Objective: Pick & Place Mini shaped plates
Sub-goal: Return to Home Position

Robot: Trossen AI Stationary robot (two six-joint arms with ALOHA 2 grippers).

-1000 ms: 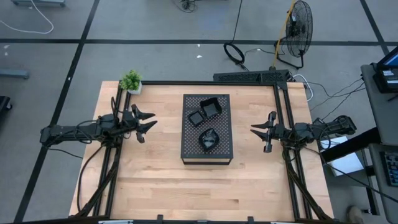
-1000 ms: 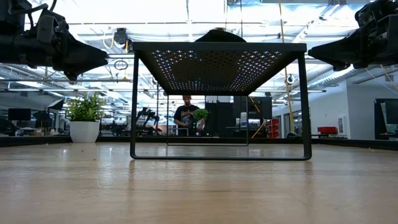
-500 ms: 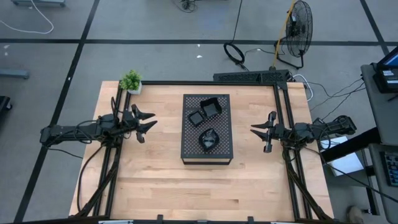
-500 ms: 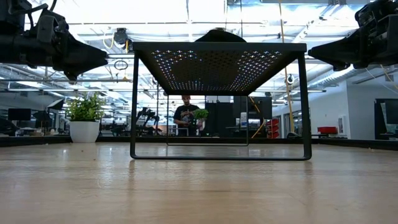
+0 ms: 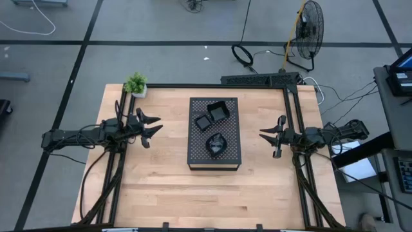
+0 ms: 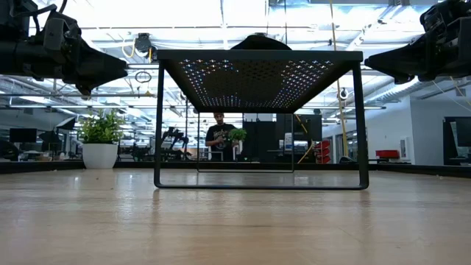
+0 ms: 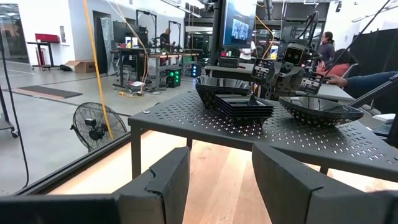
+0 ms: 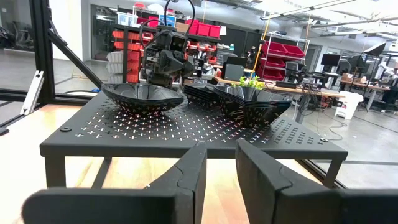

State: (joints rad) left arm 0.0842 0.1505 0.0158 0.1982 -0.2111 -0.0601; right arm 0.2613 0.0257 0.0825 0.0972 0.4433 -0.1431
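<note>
The left gripper (image 5: pixel 154 125) hovers over the left edge of the table (image 5: pixel 161 187), fingers spread and empty, well clear of the shelf (image 5: pixel 199 154), likely so that nothing gets knocked. The mini shaped plates (image 5: pixel 217 111) sit stacked by shape on the shelf's perforated top at mid-table, the leaf-shaped stack (image 5: pixel 215 143) apart from the square ones. The right gripper (image 5: pixel 267 133) hangs over the right edge, fingers slightly parted, holding nothing.

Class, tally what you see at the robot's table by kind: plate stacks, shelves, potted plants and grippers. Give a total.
Plate stacks: 3 (leaf-shaped stack, small square stack, larger square stack)
Shelf: 1
Potted plant: 1
Grippers: 2 (left gripper, right gripper)
Total: 7
</note>
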